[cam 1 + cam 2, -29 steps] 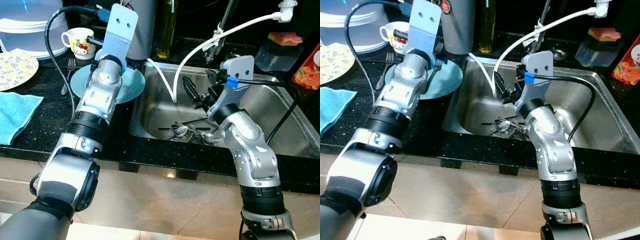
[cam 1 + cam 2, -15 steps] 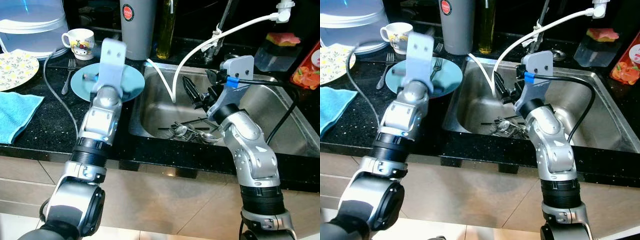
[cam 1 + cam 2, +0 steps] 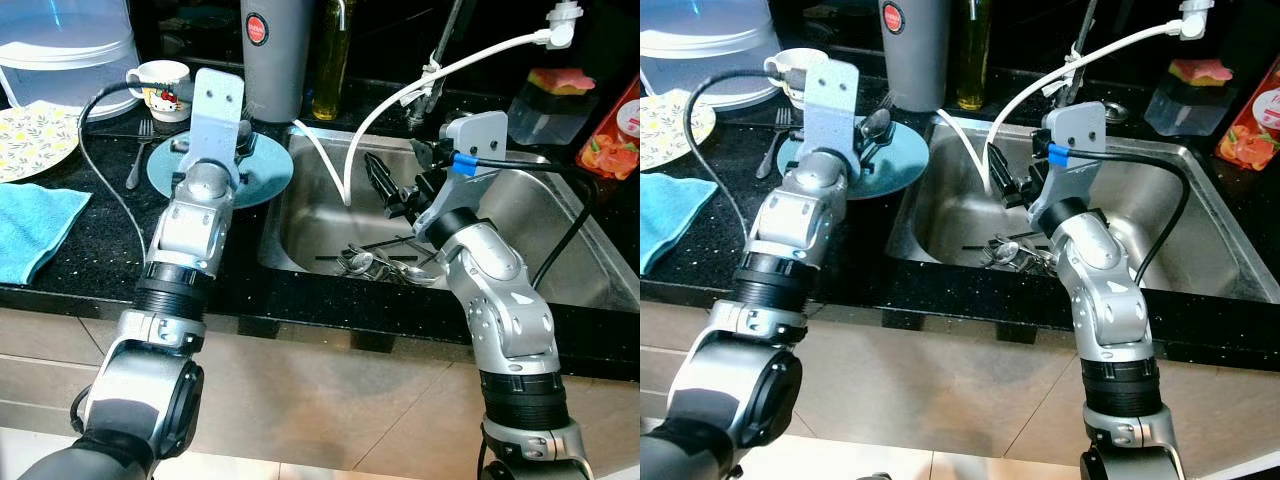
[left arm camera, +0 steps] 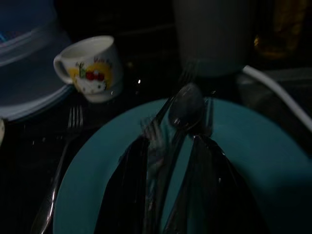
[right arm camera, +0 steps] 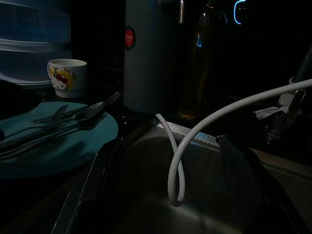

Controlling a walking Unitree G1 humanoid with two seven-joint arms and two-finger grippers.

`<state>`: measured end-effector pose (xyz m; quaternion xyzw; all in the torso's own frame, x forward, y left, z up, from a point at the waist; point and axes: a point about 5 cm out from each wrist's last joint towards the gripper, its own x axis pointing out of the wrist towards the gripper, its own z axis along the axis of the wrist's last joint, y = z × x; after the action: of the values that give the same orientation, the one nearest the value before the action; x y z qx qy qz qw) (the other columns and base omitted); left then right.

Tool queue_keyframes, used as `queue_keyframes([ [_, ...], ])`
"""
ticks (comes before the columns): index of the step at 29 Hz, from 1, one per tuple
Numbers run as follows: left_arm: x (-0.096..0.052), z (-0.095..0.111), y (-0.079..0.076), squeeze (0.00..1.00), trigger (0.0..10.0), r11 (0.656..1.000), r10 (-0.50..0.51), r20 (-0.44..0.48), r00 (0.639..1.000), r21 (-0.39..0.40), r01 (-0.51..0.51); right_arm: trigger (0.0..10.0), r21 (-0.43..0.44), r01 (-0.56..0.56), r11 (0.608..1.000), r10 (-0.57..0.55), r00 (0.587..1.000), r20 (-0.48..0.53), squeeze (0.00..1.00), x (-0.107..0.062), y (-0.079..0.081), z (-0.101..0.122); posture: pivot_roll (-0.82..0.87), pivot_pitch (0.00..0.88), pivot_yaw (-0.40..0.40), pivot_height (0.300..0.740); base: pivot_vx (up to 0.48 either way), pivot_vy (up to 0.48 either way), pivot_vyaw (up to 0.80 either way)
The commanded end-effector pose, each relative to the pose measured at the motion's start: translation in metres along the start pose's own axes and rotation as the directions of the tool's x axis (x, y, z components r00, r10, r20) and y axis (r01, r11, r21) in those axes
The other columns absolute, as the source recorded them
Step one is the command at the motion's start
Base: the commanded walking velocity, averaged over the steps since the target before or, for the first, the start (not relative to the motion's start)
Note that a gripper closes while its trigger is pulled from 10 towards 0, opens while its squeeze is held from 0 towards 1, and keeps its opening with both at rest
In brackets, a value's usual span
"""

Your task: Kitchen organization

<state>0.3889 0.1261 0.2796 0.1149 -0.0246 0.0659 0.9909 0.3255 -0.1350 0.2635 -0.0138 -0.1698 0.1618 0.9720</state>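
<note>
Where it rests on the teal plate, shiny steel spoon between left pincer's spread fingers.

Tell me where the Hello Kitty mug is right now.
The Hello Kitty mug stands on the black counter left of the sink, just behind the teal plate, beside the grey canister.

Sink = brushed steel, dull sheen. Counter is glossy black speckled stone. Teal plate looks smooth & glazed, spoon shiny metal, blue cloth at counter's left edge soft, matt.
</note>
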Motion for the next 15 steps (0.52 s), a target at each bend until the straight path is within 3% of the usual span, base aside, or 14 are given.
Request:
queue_keyframes([
  [1,-0.0004,0.004,0.0031,0.0,10.0,1.0,0.006,0.023,1.0,0.025,-0.007,10.0,0.007,0.004,1.0,-0.004,1.0,-0.012,0.0,-0.0027,-0.0019,-0.0037,0.21,0.034,-0.054,0.74,0.0,0.0,0.0],
  [15,0.0004,0.004,0.0055,0.0,10.0,0.999,-0.006,0.049,0.999,0.054,0.003,10.0,0.006,-0.001,1.0,0.002,1.0,-0.014,0.0,0.0,-0.0014,-0.0049,0.2,0.024,-0.062,0.74,0.0,0.0,0.0],
])
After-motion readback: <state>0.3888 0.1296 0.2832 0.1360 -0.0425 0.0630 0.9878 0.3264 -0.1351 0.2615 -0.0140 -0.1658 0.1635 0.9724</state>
